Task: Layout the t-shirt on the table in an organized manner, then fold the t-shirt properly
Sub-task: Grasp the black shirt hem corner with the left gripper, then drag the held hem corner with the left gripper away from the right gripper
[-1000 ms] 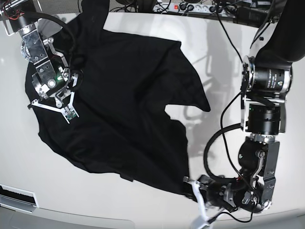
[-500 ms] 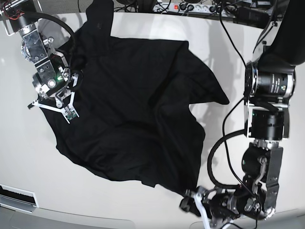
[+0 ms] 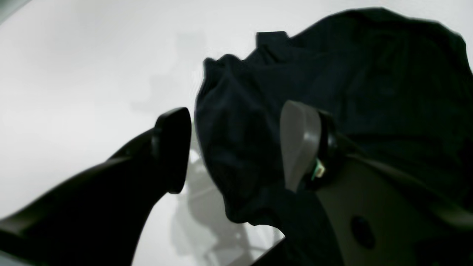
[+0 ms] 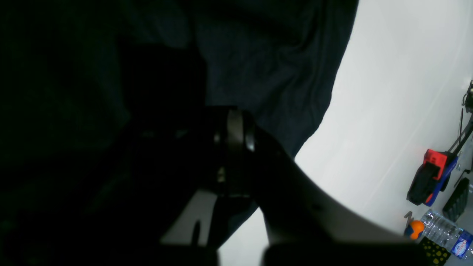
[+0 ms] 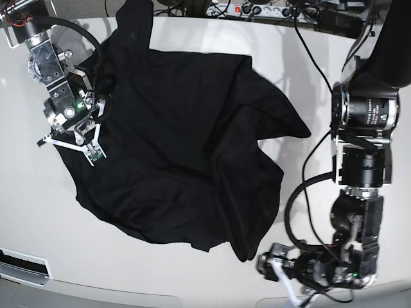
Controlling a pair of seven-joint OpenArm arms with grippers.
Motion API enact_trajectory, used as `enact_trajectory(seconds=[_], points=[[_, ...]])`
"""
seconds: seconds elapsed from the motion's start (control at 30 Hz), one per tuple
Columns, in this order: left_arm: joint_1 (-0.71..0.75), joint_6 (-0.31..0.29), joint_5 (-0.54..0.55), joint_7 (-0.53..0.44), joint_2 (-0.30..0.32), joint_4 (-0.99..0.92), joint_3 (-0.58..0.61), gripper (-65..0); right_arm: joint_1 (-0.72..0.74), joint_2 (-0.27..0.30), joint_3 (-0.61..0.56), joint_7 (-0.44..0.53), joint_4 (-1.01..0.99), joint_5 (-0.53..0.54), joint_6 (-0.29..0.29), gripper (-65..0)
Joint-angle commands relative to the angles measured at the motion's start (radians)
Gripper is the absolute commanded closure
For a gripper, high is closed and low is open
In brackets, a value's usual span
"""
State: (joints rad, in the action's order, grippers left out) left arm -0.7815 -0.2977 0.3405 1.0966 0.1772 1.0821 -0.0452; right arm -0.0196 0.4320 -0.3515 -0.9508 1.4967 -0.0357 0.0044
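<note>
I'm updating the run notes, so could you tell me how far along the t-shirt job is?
Done: the t-shirt lies on the table, though rumpled. In hand: the right claw is shut on the shirt's edge, while the left claw hangs open with a bunched corner between its fingers. Left: smoothing it flat, then all the folding.

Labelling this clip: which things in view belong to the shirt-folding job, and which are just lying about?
Job:
plain black short-sleeved t-shirt
glossy white table

Lying about:
white power strip
clear plastic water bottle
small orange ball
red-and-blue object
</note>
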Motion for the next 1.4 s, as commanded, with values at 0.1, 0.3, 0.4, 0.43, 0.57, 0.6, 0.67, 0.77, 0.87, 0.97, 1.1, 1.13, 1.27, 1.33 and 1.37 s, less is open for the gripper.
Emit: enact_trajectory(seconds=[0.1, 0.3, 0.4, 0.43, 0.57, 0.6, 0.67, 0.77, 0.87, 0.97, 1.1, 1.13, 1.27, 1.33, 1.37], points=[[0.029, 0.015, 0.020, -0.014, 0.023, 0.015, -0.148, -39.0, 0.016, 0.012, 0.006, 0.001, 0.015, -0.013, -0.004, 0.0], [0.192, 0.003, 0.110, -0.037, 0.023, 0.015, -0.251, -39.0, 0.016, 0.012, 0.006, 0.008, 0.015, -0.013, -0.003, 0.0], [0.268, 0.016, 0.111, -0.073, 0.018, 0.011, -0.250, -39.0, 0.016, 0.012, 0.006, 0.008, 0.015, -0.012, -0.003, 0.0], [0.292, 0.023, 0.110, -0.085, 0.011, 0.008, -0.250, -39.0, 0.017, 0.012, 0.006, 0.009, 0.015, -0.012, -0.004, 0.0], [0.370, 0.031, 0.099, -0.159, -0.020, 0.006, -0.250, -39.0, 0.017, 0.012, 0.006, 0.009, 0.015, -0.012, -0.003, 0.0], [0.383, 0.031, 0.085, -0.183, -0.029, 0.006, -0.250, -39.0, 0.017, 0.012, 0.006, 0.009, 0.015, -0.012, -0.003, 0.0], [0.407, 0.030, 0.076, -0.211, -0.045, 0.004, -0.249, -39.0, 0.016, 0.012, 0.006, 0.008, 0.015, -0.012, -0.001, 0.0], [0.431, 0.029, 0.076, -0.237, -0.068, -0.019, -0.235, -39.0, 0.017, 0.011, 0.006, 0.008, 0.015, -0.012, -0.001, 0.0], [0.431, 0.029, 0.053, -0.296, -0.076, -0.071, -0.209, -39.0, 0.017, 0.011, 0.006, 0.008, 0.015, -0.012, 0.000, 0.0], [0.423, 0.030, 0.041, -0.342, -0.078, -0.115, -0.193, -39.0, 0.016, 0.012, 0.006, 0.003, 0.015, -0.013, 0.000, 0.0], [0.418, 0.030, 0.042, -0.341, -0.080, -0.128, -0.182, -35.4, 0.017, 0.012, 0.006, 0.001, 0.015, -0.012, 0.000, 0.0], [0.418, 0.031, 0.042, -0.339, -0.080, -0.128, -0.182, -28.7, 0.017, 0.012, 0.006, 0.001, 0.015, -0.012, 0.000, 0.0], [0.395, 0.085, 0.034, -0.283, -0.073, -0.126, -0.185, 0.0, 0.017, 0.012, 0.006, 0.002, 0.015, -0.013, 0.000, 0.0], [0.359, 0.077, 0.030, -0.230, -0.060, -0.117, -0.185, 0.0, 0.017, 0.012, 0.006, 0.002, 0.015, -0.013, 0.001, 0.0], [0.337, 0.073, 0.027, -0.208, -0.053, -0.103, -0.185, 0.0, 0.017, 0.012, 0.006, 0.002, 0.015, -0.013, 0.001, 0.0]])
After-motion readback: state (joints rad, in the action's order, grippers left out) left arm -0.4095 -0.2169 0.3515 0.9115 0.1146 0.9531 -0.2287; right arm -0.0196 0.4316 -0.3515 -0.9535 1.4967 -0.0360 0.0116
